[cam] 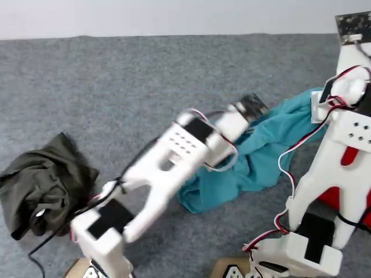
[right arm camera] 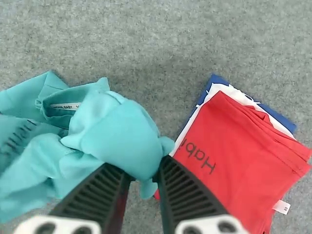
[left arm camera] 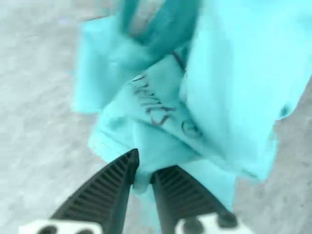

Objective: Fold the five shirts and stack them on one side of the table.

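Step in hand, as judged: the fourth shirt of five

- Teal shirt (cam: 255, 162) lies bunched on the grey table (cam: 145, 75), between the two arms and partly lifted; not yet flat or squared
- Left gripper (left arm camera: 144, 175): jaws nearly together, pinching a fold at the edge of the teal cloth
- Right gripper (right arm camera: 141, 178): jaws clamped on a thick wad of the same shirt, near its collar
- Folded stack sits just beside the right gripper: red shirt (right arm camera: 243, 161) on top, white shirt (right arm camera: 241, 95) under it, blue shirt (right arm camera: 213, 80) at the bottom, edges showing in steps
- Dark olive shirt (cam: 43, 185) lies crumpled at the far left of the table, well apart from the stack, unfolded

Next move, as judged: the two grips need to draw apart to spread the teal cloth flat, since the wad in the right jaws gives no clean edge to fold. Then fold it and set it on the red shirt

Writing:
- Neck label (right arm camera: 66, 106) inside the teal collar, small print, too fine to make out
- Dark chest print (left arm camera: 156, 105) on the teal shirt, blurred and creased
- Dark lettering (right arm camera: 200, 158) on the red shirt, part of a word showing
- Small white tag (right arm camera: 282, 208) at the red shirt's hem
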